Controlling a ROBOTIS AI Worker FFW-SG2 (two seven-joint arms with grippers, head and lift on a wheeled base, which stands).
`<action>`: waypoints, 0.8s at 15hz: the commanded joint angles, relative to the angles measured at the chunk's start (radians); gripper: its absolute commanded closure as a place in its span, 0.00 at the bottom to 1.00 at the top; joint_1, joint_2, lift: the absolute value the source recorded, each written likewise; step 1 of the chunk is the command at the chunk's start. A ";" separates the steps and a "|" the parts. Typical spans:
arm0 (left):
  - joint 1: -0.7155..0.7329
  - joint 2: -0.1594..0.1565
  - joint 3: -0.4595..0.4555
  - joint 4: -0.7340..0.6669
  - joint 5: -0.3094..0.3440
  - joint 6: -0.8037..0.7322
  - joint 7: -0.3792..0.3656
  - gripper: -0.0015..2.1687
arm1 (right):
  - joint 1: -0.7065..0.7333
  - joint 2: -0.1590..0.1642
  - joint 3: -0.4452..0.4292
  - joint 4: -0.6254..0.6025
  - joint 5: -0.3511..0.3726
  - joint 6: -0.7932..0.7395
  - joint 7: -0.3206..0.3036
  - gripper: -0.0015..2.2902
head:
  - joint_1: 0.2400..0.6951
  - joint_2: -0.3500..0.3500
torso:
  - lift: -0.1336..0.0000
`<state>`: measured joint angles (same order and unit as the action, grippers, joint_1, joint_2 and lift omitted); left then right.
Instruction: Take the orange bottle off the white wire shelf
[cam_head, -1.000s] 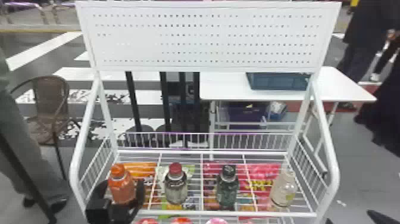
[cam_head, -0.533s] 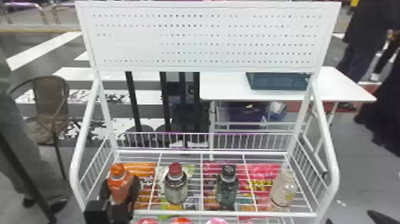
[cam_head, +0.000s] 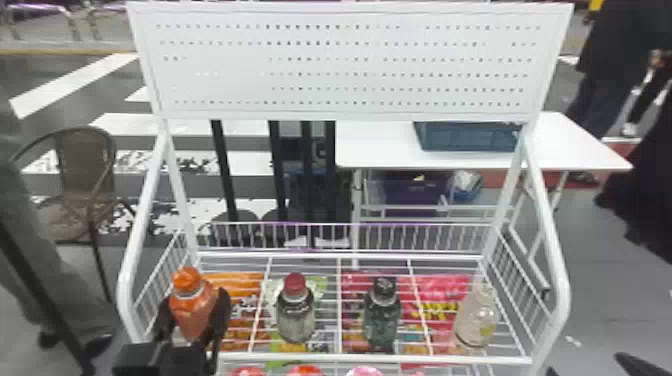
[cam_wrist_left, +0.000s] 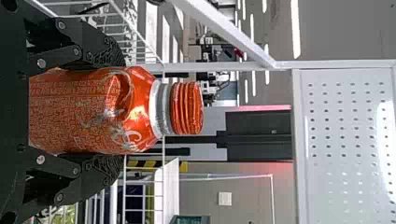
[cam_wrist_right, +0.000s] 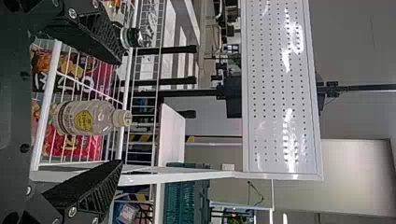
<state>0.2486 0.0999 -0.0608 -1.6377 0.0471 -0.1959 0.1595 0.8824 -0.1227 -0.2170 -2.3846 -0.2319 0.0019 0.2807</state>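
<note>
Red-capped bottle (cam_head: 295, 312) near orange bottle (cam_head: 192, 307); seemingly snack bags (cam_head: 442, 292) under shelf (cam_head: 375, 358)

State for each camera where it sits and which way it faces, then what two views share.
Head view: on the head, looking forward and down at the wire shelf; the left pincer shows.
Left wrist view: on the left wrist, looking along its pincer past the orange bottle.
Right wrist view: on the right wrist, looking past the open right pincer toward the pale bottle.
Shared: head and left wrist views show the orange bottle and perforated board.
</note>
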 joint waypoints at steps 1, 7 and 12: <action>0.104 0.004 0.012 -0.188 -0.012 0.097 0.000 0.38 | -0.005 0.000 0.004 0.005 0.000 0.001 0.000 0.06 | 0.57 0.50 | 1.00; 0.353 0.014 0.058 -0.499 -0.018 0.198 0.000 0.38 | -0.016 0.000 0.014 0.019 0.002 0.001 0.000 0.06 | 0.57 0.50 | 1.00; 0.523 0.057 0.059 -0.660 0.005 0.195 0.000 0.38 | -0.023 -0.003 0.016 0.027 -0.004 0.001 0.000 0.06 | 0.57 0.50 | 1.00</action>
<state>0.7280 0.1425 0.0015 -2.2541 0.0423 0.0012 0.1605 0.8608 -0.1255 -0.2009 -2.3591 -0.2335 0.0024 0.2807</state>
